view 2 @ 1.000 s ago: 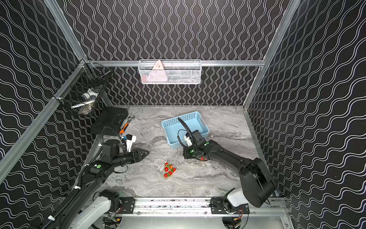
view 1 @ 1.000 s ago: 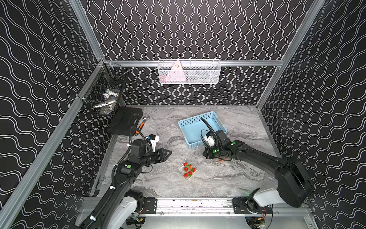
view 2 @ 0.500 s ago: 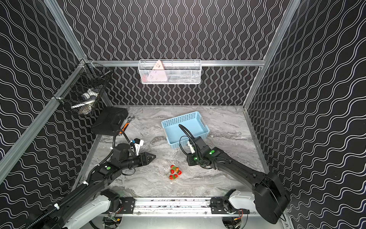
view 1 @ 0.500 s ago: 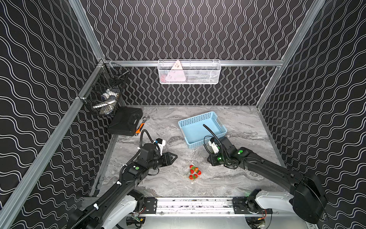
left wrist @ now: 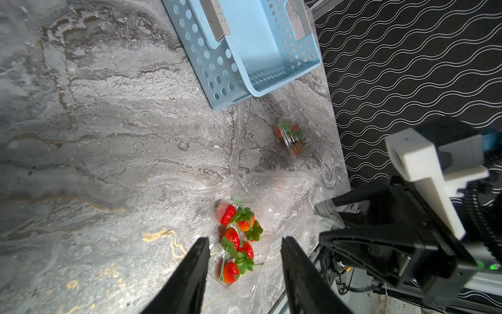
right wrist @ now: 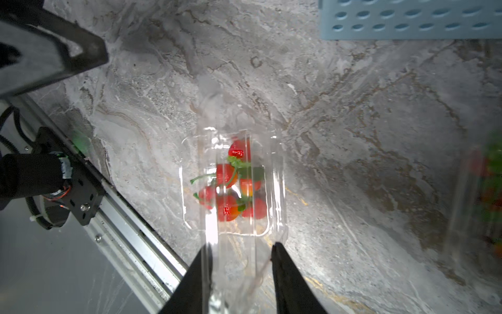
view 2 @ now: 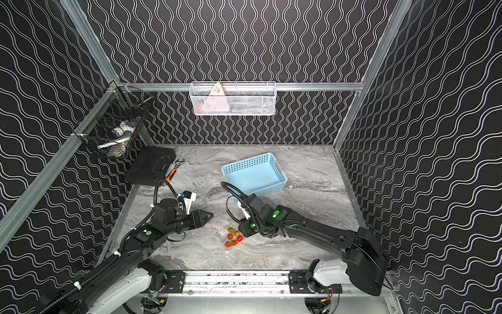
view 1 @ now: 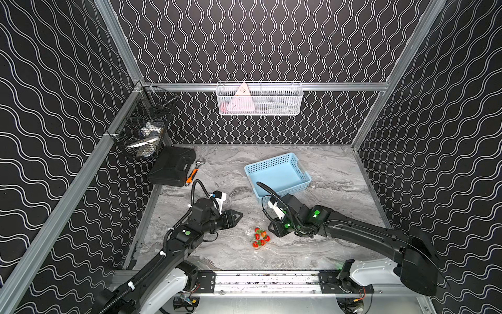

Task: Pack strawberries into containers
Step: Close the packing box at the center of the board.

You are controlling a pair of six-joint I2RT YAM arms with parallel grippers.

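Right hand [right wrist: 239, 247] sat part-open astride clamshell [right wrist: 275, 176] lid, blue basket's [view 1: 269, 162] 6 o'clock; left hand [left wrist: 244, 238] narrow, empty; lid probably needed square pressing.

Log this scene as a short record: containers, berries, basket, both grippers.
near container: clear clamshell, lid open, strawberries clustered inside
blue basket: no berries inside
second container: clear, berries inside, near the blue basket's corner, apart from it
left gripper: open, holding nothing
right gripper: open, lid flap between its jaws
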